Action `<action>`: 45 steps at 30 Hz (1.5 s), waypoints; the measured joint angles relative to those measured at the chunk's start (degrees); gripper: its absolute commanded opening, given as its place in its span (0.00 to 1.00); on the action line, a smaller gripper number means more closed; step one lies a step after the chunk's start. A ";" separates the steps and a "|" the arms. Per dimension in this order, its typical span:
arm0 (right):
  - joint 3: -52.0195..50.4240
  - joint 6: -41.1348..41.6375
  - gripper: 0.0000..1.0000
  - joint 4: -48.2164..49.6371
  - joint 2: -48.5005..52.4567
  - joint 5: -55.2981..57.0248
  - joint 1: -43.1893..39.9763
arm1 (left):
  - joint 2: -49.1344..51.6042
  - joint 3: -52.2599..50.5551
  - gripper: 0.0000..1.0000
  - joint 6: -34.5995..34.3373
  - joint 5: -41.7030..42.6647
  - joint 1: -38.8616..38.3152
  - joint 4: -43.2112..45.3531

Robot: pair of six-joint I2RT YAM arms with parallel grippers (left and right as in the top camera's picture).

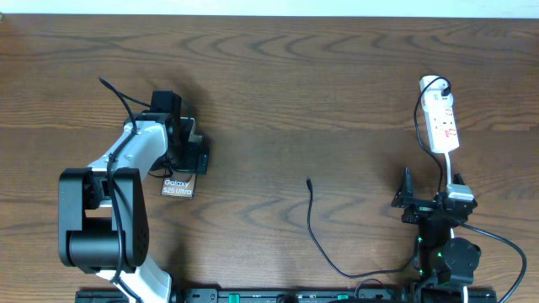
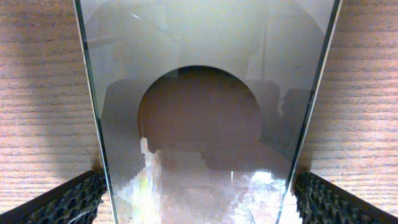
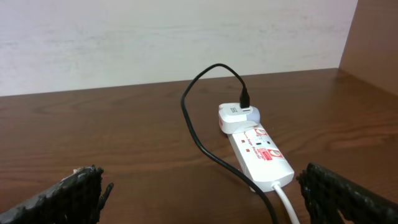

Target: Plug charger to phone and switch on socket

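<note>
Straddles the phone (image 1: pixel 178 187) with the open left claw (image 2: pixel 199 196), textured fingertips (image 2: pixel 68 199) set beside both long edges. Shows it flat on the wooden counter (image 1: pixel 278 76) at the left side, glossy face up. Runs its long axis far-to-near with a slight tilt, the end labelled "Galaxy S25 Ultra" pointing at the near edge and poking out from under the claw. Hides the other end beneath the wrist in the overhead view.

Shows the charger (image 1: pixel 312 200) lying loose near the middle of the counter, well apart from the phone. Points its small plug tip (image 1: pixel 309 180) toward the far edge, touching nothing but wood. Trails thin black cable from the tip toward the near edge, then bends right toward the base of the right arm (image 1: pixel 450 252).

Sets the socket (image 1: pixel 441 124) at the far right, long axis almost far-to-near, leaning slightly. Carries a white plug (image 3: pixel 236 118) at its far end, with a thin black cable entering it. Sends a white cable (image 3: pixel 286 208) out of the near end. Bears red marks on the top face; cannot tell the switch position.

Holds the right claw (image 3: pixel 199 186) released, fingers spread wide with nothing between. Sits near the socket's near end, facing along it.
</note>
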 measured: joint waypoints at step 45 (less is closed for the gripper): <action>0.00 0.02 0.99 0.02 0.00 0.00 0.00 | 0.00 -0.02 0.86 0.00 0.00 0.00 -0.02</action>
